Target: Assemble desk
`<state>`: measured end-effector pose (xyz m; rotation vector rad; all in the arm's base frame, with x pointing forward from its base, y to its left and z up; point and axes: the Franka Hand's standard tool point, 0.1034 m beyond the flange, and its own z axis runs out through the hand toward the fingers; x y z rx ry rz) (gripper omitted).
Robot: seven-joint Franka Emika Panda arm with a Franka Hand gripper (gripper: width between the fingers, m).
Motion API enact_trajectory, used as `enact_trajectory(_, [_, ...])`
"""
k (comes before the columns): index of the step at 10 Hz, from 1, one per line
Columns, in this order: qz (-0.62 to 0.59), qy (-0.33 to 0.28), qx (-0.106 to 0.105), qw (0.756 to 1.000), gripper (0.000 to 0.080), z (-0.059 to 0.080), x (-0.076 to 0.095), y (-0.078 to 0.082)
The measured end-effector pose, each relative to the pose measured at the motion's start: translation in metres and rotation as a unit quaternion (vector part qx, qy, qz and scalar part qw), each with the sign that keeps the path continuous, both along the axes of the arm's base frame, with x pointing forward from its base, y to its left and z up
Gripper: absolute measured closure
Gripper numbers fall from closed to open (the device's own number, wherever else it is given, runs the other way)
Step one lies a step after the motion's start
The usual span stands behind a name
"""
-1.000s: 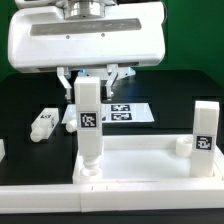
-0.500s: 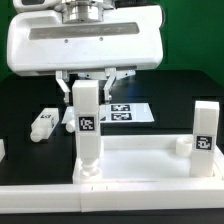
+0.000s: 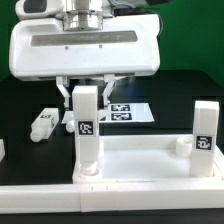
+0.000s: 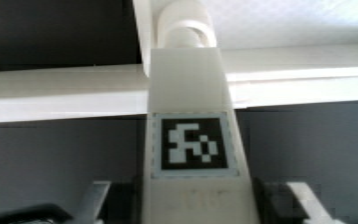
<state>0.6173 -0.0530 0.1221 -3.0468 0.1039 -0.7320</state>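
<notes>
The desk's white tabletop (image 3: 140, 172) lies flat at the front, rim up. A white leg (image 3: 86, 130) with a black-and-white tag stands upright in the tabletop's near corner socket toward the exterior view's left. My gripper (image 3: 87, 95) comes down from above and is shut on the top of this leg, one finger (image 3: 66, 96) on each side. The wrist view looks along the same leg (image 4: 197, 110) down to the tabletop rim (image 4: 60, 98), with the gripper (image 4: 202, 205) around the leg's near end. A second leg (image 3: 204, 126) stands upright at the tabletop's right corner.
A loose white leg (image 3: 42, 122) lies on the black table at the exterior view's left. The marker board (image 3: 130, 112) lies flat behind the held leg. A small white piece (image 3: 2, 150) shows at the left edge. The gripper's bulky white body (image 3: 85, 45) fills the upper part.
The gripper and the leg in it have sunk a little and shifted slightly toward the exterior view's left. The other parts have not moved.
</notes>
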Motion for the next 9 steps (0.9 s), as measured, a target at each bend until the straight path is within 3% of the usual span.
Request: enact_trajectory(9, [0.0,0.004,-0.002,1.0,0.0514,-0.016,-0.001,0.003])
